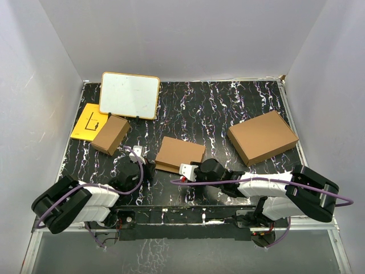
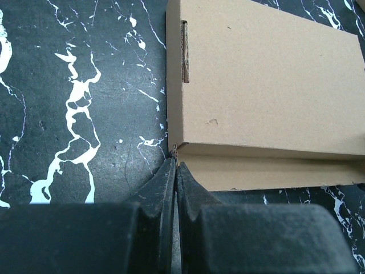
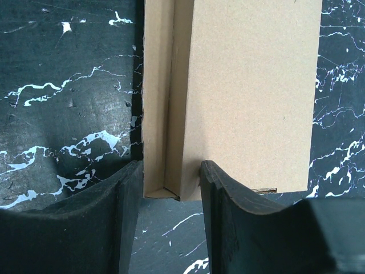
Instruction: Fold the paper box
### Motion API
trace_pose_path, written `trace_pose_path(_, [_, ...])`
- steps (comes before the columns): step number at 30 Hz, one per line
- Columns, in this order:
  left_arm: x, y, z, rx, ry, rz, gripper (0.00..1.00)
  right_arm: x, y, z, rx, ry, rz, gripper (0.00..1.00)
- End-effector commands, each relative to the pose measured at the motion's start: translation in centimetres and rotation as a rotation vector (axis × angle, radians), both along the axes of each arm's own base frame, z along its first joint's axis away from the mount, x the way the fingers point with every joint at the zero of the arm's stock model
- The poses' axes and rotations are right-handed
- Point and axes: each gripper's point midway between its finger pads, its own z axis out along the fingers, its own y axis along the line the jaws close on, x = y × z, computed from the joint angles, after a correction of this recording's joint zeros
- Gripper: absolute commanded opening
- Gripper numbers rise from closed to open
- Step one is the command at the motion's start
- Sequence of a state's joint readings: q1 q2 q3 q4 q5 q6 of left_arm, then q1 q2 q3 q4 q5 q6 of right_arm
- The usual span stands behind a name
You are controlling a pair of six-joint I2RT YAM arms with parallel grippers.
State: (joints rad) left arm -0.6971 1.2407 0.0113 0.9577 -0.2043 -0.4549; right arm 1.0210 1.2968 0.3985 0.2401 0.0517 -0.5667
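Note:
The paper box (image 1: 181,152), flat and shallow with its lid down, lies at the middle of the black marbled table. My right gripper (image 1: 181,169) is at its near edge. In the right wrist view the gripper (image 3: 170,171) is part open around the near corner of the paper box (image 3: 251,91), one finger outside the side wall and the other on the lid. My left gripper (image 1: 145,161) sits at the box's left side. In the left wrist view this gripper (image 2: 175,162) is shut, its tips touching the near left corner of the paper box (image 2: 268,80).
A larger brown box (image 1: 262,137) lies at the right. A smaller chunky brown box (image 1: 110,135) stands at the left, beside a yellow sheet (image 1: 88,121). A whiteboard (image 1: 129,95) leans at the back left. White walls enclose the table.

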Motion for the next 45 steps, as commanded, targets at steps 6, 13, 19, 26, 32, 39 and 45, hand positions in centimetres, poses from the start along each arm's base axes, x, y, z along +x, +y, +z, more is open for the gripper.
trace_pose_path(6, [-1.7, 0.3, -2.6, 0.089, 0.075, -0.018, 0.00, -0.8, 0.0, -1.1, -0.016, 0.062, 0.000, 0.47])
trace_pose_path(13, [-1.8, 0.6, -2.9, 0.112, 0.070, -0.005, 0.00, -0.8, 0.0, -1.1, -0.015, 0.064, 0.002, 0.47])
trace_pose_path(19, [-1.9, 1.0, -2.7, 0.107, 0.060, 0.024, 0.00, -0.8, 0.0, -1.1, -0.015, 0.066, 0.000, 0.47])
trace_pose_path(26, [-2.0, 0.9, -2.3, 0.098, 0.028, 0.020, 0.00, -0.8, 0.0, -1.2, -0.015, 0.069, -0.002, 0.47])
trace_pose_path(32, [-2.0, 0.4, -1.7, 0.117, -0.009, -0.006, 0.00, -0.8, 0.1, -1.2, -0.014, 0.070, -0.003, 0.47])
trace_pose_path(39, [-1.9, 0.2, -1.6, 0.155, -0.015, -0.019, 0.00, -0.8, 0.1, -1.2, -0.016, 0.071, -0.002, 0.47])
trace_pose_path(45, [-1.5, 0.0, -1.0, 0.181, -0.007, -0.020, 0.00, -0.9, 0.1, -1.2, -0.016, 0.074, -0.002, 0.47])
